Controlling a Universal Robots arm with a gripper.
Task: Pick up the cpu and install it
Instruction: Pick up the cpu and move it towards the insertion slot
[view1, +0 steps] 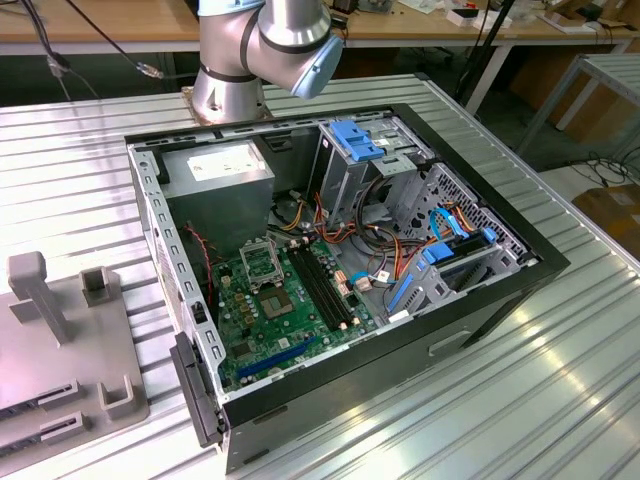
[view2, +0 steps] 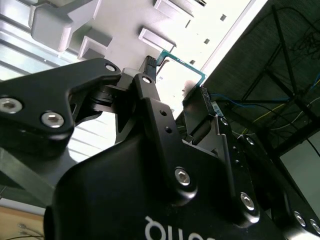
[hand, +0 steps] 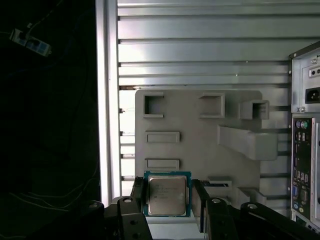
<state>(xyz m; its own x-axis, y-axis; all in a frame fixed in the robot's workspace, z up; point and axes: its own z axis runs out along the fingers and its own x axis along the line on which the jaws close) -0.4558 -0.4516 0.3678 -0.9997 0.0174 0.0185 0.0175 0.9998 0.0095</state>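
Observation:
The cpu (hand: 167, 196), a small square with a silver-grey face and a green rim, sits between the two black fingers of my gripper (hand: 169, 186) in the first wrist view, above the near edge of a grey fixture plate (hand: 200, 150). Both fingers press against its opposite sides. In the second wrist view my gripper (view2: 176, 80) is shut on the cpu, of which a thin green edge (view2: 187, 64) shows between the fingertips. In the exterior view the open computer case (view1: 480, 300) lies on the table, with the green board (view1: 290, 325) and its empty socket (view1: 262, 262) inside.
The arm's base (view1: 232, 80) stands behind the case. The grey fixture plate (view1: 60, 350) with upright posts lies at the exterior view's left. Inside the case are a grey power supply box (view1: 220, 165), blue drive brackets (view1: 355, 140) and loose cables (view1: 400, 250). The table is ribbed metal.

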